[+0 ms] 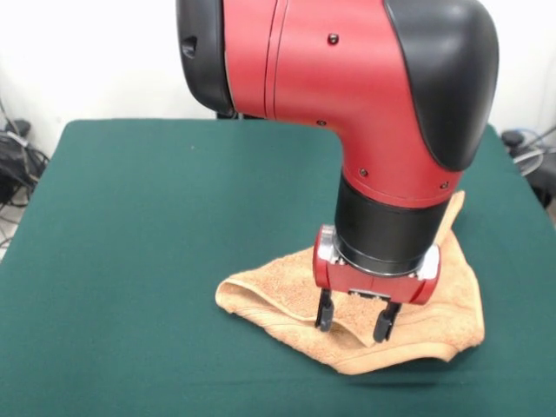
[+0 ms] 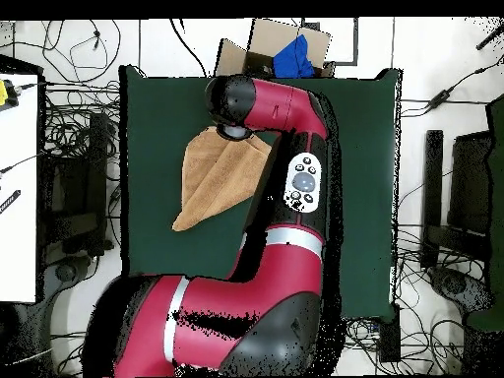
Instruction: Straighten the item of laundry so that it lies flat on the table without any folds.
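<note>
here the towel lies bunched and folded on the green bench, close to the bench's front edge in the front view, one corner trailing off toward the far side behind the arm. the jaws stand parted above a raised fold, tips still clear of the cloth, holding nothing. the risk as i judge it: closing on that fold may pinch two layers together, so a pull drags the whole bundle toward the bench edge instead of opening the fold.
</note>
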Robot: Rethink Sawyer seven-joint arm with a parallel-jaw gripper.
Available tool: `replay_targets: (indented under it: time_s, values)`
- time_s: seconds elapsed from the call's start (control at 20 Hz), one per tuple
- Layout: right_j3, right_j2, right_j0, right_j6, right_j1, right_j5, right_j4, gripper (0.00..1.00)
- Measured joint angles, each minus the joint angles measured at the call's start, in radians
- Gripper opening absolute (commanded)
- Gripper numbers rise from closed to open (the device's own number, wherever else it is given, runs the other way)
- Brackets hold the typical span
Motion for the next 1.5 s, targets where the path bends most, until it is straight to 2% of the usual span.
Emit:
replay_targets:
  time_s: [0.8, 1.5]
  values:
    - [0.0, 0.0, 0.0, 0.0, 0.008, -0.032, 0.0, 1.0]
    - [0.0, 0.0, 0.0, 0.0, 0.078, -0.057, 0.0, 1.0]
